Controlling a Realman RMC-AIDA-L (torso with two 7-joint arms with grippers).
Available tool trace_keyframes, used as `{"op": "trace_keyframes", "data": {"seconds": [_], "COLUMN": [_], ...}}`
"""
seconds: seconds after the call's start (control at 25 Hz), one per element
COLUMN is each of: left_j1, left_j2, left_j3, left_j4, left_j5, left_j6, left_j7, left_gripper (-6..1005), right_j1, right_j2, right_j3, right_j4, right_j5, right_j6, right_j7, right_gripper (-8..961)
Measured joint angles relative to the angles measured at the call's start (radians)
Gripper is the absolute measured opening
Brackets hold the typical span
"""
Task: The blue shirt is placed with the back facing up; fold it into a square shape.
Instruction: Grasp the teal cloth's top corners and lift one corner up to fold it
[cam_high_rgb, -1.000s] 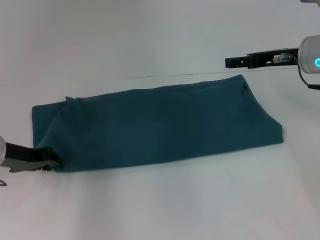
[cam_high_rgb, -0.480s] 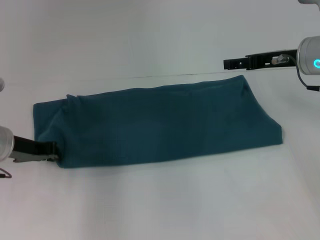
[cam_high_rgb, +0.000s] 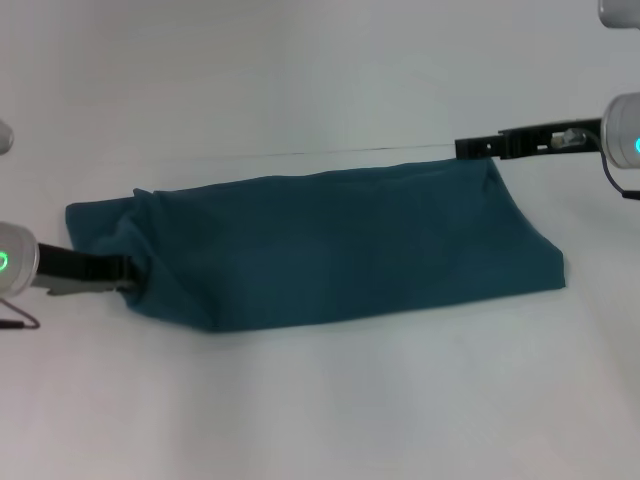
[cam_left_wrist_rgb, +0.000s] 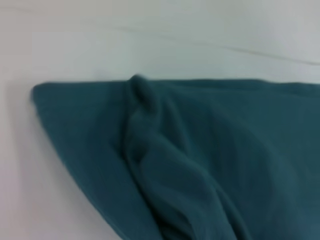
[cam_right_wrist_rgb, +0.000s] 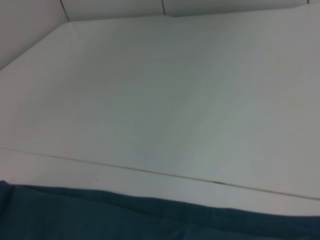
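Note:
The blue shirt (cam_high_rgb: 340, 245) lies on the white table as a long folded band running left to right. My left gripper (cam_high_rgb: 128, 270) is at its left end, shut on the near-left corner, which is raised and bunched into folds (cam_left_wrist_rgb: 150, 150). My right gripper (cam_high_rgb: 462, 148) hovers just above the shirt's far-right corner, pointing left. The right wrist view shows only the shirt's far edge (cam_right_wrist_rgb: 150, 220) and bare table beyond it.
The white table (cam_high_rgb: 320, 400) surrounds the shirt, with a thin seam line (cam_high_rgb: 300, 153) running just behind the shirt's far edge. A wall or raised border stands at the table's far end (cam_right_wrist_rgb: 115, 7).
My left gripper has lifted the near-left corner and carried it up and to the right, so the shirt's left end is bunched. The right gripper still hovers near the far-right corner.

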Motion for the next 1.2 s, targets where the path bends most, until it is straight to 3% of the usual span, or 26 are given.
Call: {"op": "trace_keyframes", "data": {"seconds": [0.16,0.4,0.6,0.72,0.92,1.08,1.2], "left_j1": [-0.01,-0.051,-0.083,-0.094,-0.073,-0.041,-0.003], "left_j2": [0.011,0.049,0.056,0.058,0.067,0.069,0.058], "left_j3": [-0.002,-0.017,-0.029,-0.026,-0.036,-0.059,-0.105], "left_j4": [0.036,0.037,0.034,0.031,0.043,0.048,0.063], "left_j5": [-0.049,-0.131,-0.138,-0.127,-0.107,-0.106,-0.106], "left_j6": [0.042,0.093,0.101,0.103,0.113,0.136,0.134], "left_j7": [0.01,0.019,0.018,0.011,-0.015,-0.018,-0.017], "left_gripper": [87,84,81,83,89,94,164], "right_j1": [-0.043,-0.091,-0.082,-0.069,-0.063,-0.064,-0.062], "right_j2": [0.003,0.002,0.003,0.004,0.004,-0.002,-0.009], "right_j3": [0.007,0.012,0.005,0.001,0.001,0.002,0.004], "right_j4": [0.009,0.084,0.164,0.204,0.218,0.208,0.183], "right_j5": [0.059,0.259,0.317,0.32,0.32,0.321,0.319], "right_j6": [0.015,0.065,0.087,0.106,0.115,0.102,0.064], "right_j7": [-0.055,-0.223,-0.34,-0.37,-0.384,-0.383,-0.377], "right_gripper": [919,797,545,327,94,59,34]}}
